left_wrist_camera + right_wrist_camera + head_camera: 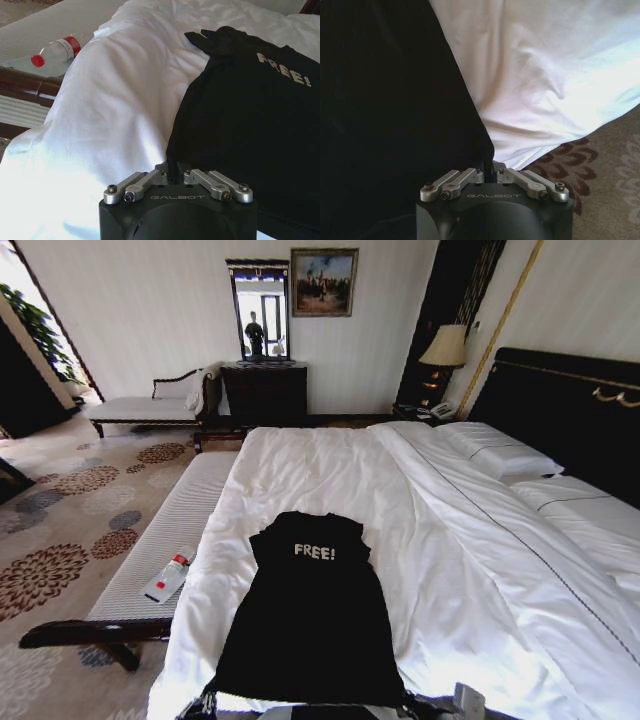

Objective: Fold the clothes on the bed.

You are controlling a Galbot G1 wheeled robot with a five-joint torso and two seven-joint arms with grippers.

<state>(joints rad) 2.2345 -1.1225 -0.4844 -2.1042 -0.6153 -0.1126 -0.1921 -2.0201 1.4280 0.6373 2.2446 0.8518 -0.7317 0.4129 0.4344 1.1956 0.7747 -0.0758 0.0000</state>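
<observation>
The clothes are one black T-shirt [310, 620] with white "FREE!" lettering, lying flat on the bed [450, 540] near its foot edge, sleeves sticking out. At the shirt's near left corner is my left gripper [171, 169], shut on the hem of the T-shirt [250, 125]; it shows low in the head view [203, 703]. My right gripper [489, 167] is shut on the hem at the near right corner of the T-shirt [390, 110], also low in the head view [445, 703].
A striped bench [170, 530] runs along the bed's left side with a water bottle [170, 575] on it. Pillows [500, 455] and a dark headboard [570, 410] stand at the right. Patterned carpet [600, 190] lies below the bed's edge. A chaise [150, 405] and dresser [265, 390] stand far back.
</observation>
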